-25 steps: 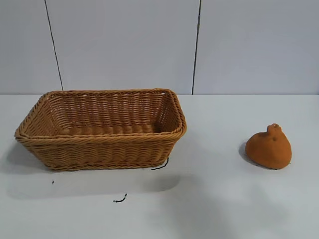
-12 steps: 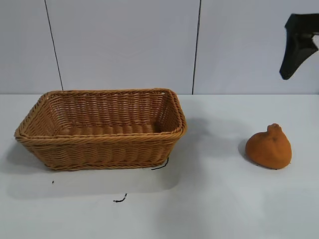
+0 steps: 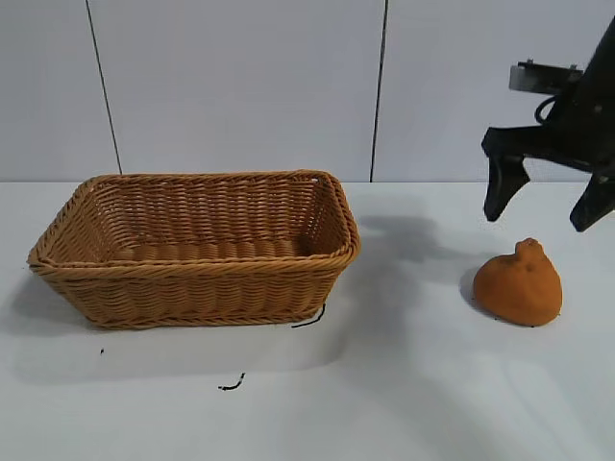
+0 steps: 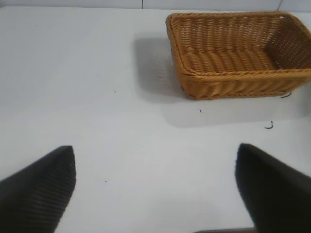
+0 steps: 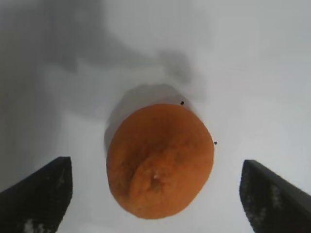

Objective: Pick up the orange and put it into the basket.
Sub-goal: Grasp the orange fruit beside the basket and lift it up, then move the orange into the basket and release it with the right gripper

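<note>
Spread wide and grasping nothing: the two black fingers (image 3: 505, 187) of the right gripper (image 3: 548, 200), pointed down, hanging just above the matte dull-orange, rounded fruit with a knobby neck, the orange (image 3: 519, 284), and not touching it. Seen from the right wrist, one dark fingertip (image 5: 36, 194) to each side of the orange (image 5: 159, 160), well clear of its skin; pitted, dull peel, a raised bump with a small pale dimple at its middle, two tiny dark specks on the white surface close by. Resting on the white worktop (image 3: 413, 384), neck uppermost and leaning slightly, at the right side and well apart from the rectangular light-brown woven wicker basket (image 3: 197, 248) with flaring sides and braided rim, standing at the left. Small black marks on the worktop before the basket; no brand, label or legible writing. Left gripper (image 4: 155, 189) over bare worktop near the basket (image 4: 238, 53), fingers likewise parted and holding nothing.
</note>
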`<state>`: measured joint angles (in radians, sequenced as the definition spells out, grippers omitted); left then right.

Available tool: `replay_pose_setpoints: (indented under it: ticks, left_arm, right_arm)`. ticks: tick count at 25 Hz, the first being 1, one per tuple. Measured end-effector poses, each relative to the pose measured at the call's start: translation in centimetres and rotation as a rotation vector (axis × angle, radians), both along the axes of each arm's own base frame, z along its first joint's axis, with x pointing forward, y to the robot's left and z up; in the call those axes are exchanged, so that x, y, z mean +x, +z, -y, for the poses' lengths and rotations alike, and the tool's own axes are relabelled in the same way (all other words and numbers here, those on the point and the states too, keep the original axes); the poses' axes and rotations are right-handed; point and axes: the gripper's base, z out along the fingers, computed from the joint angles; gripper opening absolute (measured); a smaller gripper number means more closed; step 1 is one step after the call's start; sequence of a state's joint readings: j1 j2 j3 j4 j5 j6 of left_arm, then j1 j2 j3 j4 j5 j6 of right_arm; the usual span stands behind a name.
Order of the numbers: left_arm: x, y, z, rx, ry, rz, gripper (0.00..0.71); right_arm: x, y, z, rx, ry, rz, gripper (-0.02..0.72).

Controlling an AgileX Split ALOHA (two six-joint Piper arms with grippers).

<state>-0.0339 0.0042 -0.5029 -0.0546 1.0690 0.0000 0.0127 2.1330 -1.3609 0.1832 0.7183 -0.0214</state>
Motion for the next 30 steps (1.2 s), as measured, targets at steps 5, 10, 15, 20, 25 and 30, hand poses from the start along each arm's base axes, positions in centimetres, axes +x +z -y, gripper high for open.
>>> replay_pose_setpoints:
  ticks: [5, 10, 15, 20, 25, 30]
  left_arm:
    - [0.0, 0.0, 0.0, 0.000, 0.000, 0.000, 0.639]
    - [0.0, 0.0, 0.0, 0.000, 0.000, 0.000, 0.639]
    - [0.0, 0.0, 0.0, 0.000, 0.000, 0.000, 0.639]
    - [0.0, 0.0, 0.0, 0.000, 0.000, 0.000, 0.639]
    - [0.0, 0.0, 0.0, 0.000, 0.000, 0.000, 0.639]
    - [0.0, 0.0, 0.0, 0.000, 0.000, 0.000, 0.639]
  right_arm:
    - [0.3, -0.1, 0.0, 0.003, 0.005, -0.004, 0.480]
    - [1.2, 2.1, -0.2, 0.019, 0.025, -0.034, 0.083]
    - [2.7, 6.9, -1.2, 0.015, 0.069, 0.058, 0.088]
    - [3.7, 13.3, -3.2, 0.027, 0.123, 0.202, 0.088]
    - [4.2, 16.9, -6.3, 0.048, 0.171, 0.291, 0.088]
    - [3.5, 19.1, -11.8, 0.083, 0.267, 0.375, 0.088]
